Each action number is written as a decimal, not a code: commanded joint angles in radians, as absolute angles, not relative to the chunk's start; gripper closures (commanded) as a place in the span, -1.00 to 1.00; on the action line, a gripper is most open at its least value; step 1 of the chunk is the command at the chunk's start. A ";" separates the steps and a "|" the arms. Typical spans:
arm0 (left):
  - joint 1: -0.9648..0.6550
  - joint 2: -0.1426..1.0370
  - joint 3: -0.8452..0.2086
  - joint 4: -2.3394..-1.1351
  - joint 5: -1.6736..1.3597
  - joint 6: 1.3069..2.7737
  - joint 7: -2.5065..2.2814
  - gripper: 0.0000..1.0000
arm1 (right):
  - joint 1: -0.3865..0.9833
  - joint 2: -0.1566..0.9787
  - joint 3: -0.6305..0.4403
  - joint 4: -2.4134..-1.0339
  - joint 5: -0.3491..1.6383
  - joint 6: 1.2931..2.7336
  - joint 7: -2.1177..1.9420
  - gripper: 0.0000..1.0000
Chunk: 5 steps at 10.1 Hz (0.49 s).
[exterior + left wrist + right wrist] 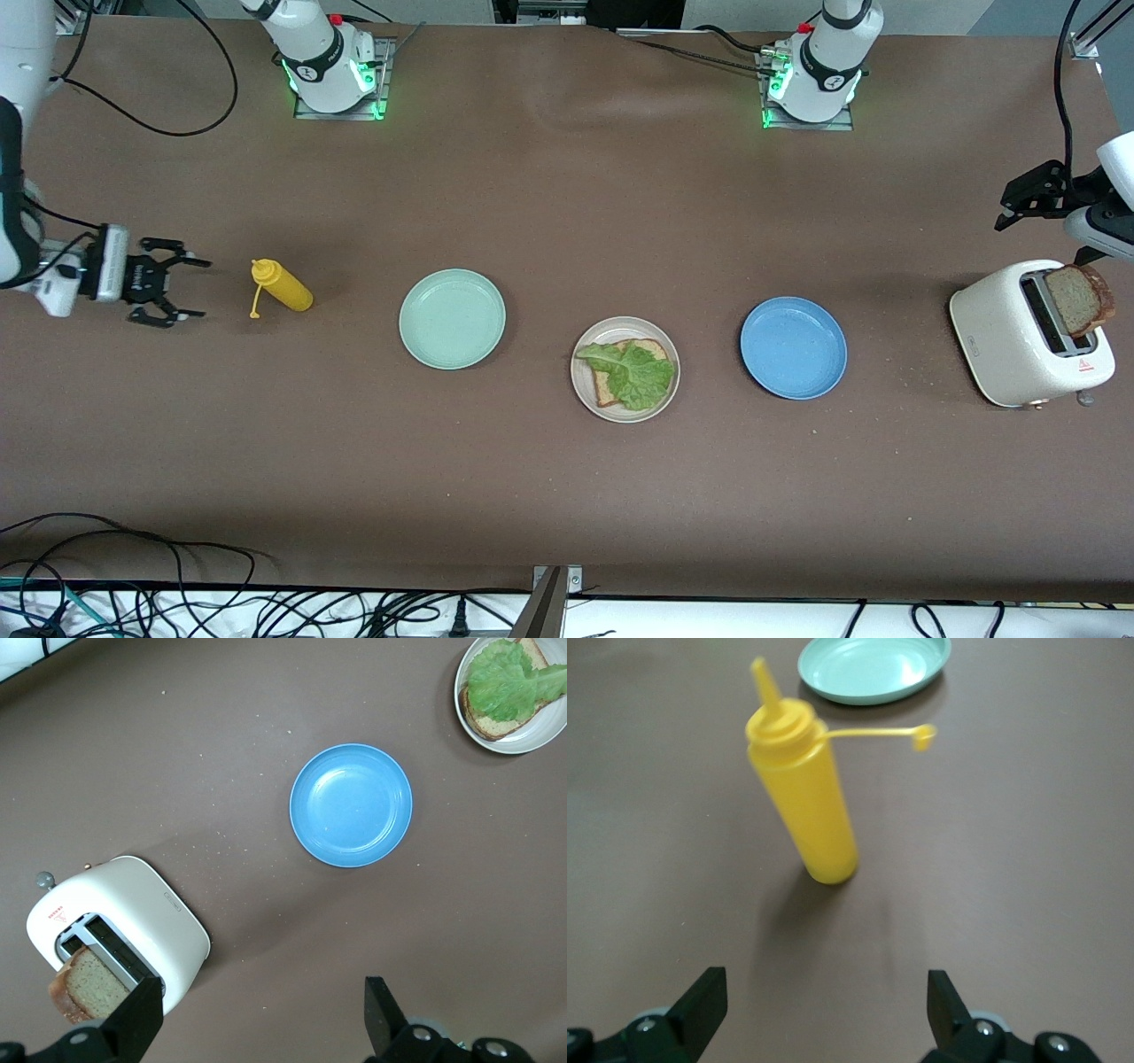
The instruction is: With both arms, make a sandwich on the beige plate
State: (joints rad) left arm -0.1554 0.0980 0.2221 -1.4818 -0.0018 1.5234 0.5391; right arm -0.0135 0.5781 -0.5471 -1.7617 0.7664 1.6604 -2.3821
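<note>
The beige plate point(579, 383) sits mid-table and holds one bread slice point(605, 388) with a green lettuce leaf point(633, 372) on it. The plate point(551, 730) and lettuce point(509, 682) also show in the left wrist view. A second bread slice point(1079, 299) stands in a slot of the white toaster point(1019, 346) at the left arm's end; it also shows in the left wrist view point(89, 985). My left gripper point(1019, 199) is open and empty in the air beside the toaster point(133, 904). My right gripper point(190, 288) is open and empty, next to a yellow bottle.
A yellow squeeze bottle point(282, 286) stands at the right arm's end, uncapped, and shows in the right wrist view point(806, 797). A mint-green plate point(452, 318) and a blue plate point(793, 347) flank the beige plate, both empty. Cables lie along the table's near edge.
</note>
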 commanded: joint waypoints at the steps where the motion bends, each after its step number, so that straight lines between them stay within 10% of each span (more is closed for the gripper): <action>1: -0.153 0.101 0.225 -1.463 -0.020 1.506 0.561 -1.00 | -0.018 0.577 -0.566 -1.567 0.677 1.534 -2.126 -0.99; 5: -0.153 0.101 0.225 -1.463 -0.020 1.506 0.561 -1.00 | 0.035 0.477 -0.572 -1.480 0.582 1.489 -1.560 -0.99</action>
